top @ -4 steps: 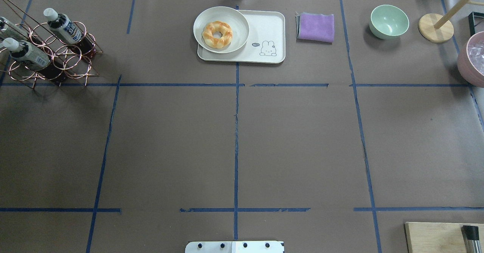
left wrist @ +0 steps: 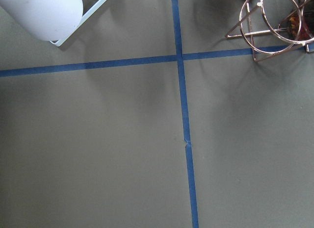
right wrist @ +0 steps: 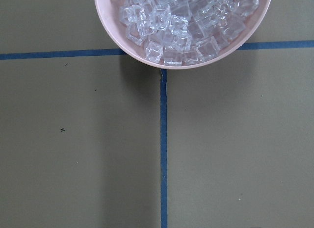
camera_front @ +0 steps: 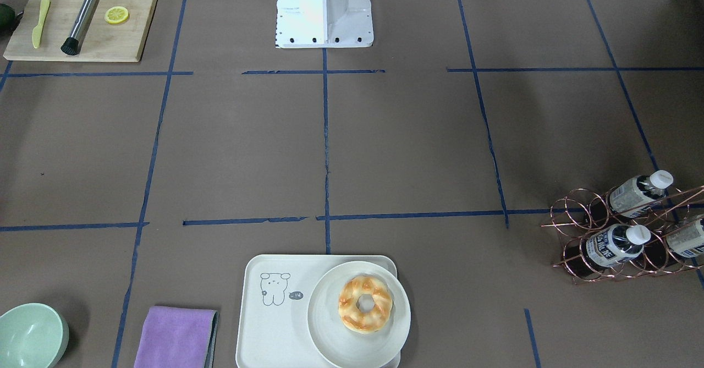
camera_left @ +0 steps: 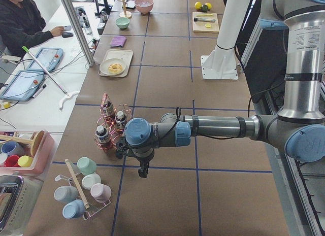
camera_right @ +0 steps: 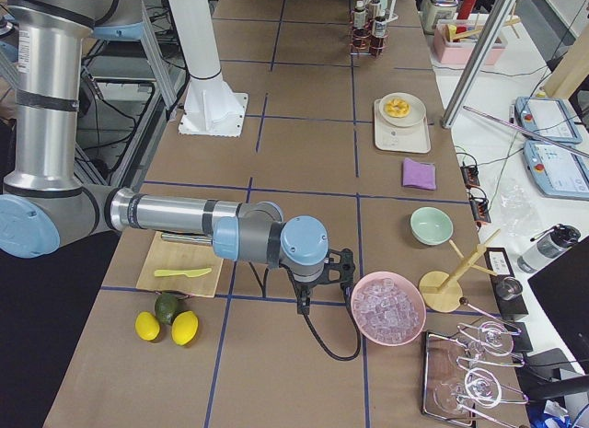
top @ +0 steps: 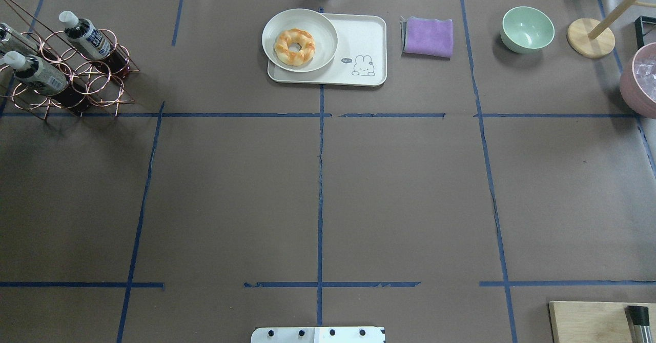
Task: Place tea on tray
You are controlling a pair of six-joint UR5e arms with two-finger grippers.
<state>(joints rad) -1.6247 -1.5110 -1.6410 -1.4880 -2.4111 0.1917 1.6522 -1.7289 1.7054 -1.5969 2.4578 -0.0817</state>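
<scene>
Light: bright, even, diffuse, from overhead.
Glare: robot base (camera_front: 324, 5) washed out white; ice cubes (right wrist: 181, 17) glint.
Shadows: soft-edged; dim patch on table (top: 410, 204) by wire rack (top: 72, 76), near left gripper (camera_left: 121, 150) jaws; dark crescent under pink bowl (right wrist: 182, 66), just beside right gripper (camera_right: 340, 270) jaws.
Focus: sharp in every view.
Colour: table grey-olive in wrist views, warm brown in fixed views.

Tea bottles (camera_front: 611, 246) in copper wire rack (camera_front: 572, 207), tray (camera_front: 265, 332) bearing plate (camera_front: 330, 338) with doughnut (camera_front: 379, 313), well apart
</scene>
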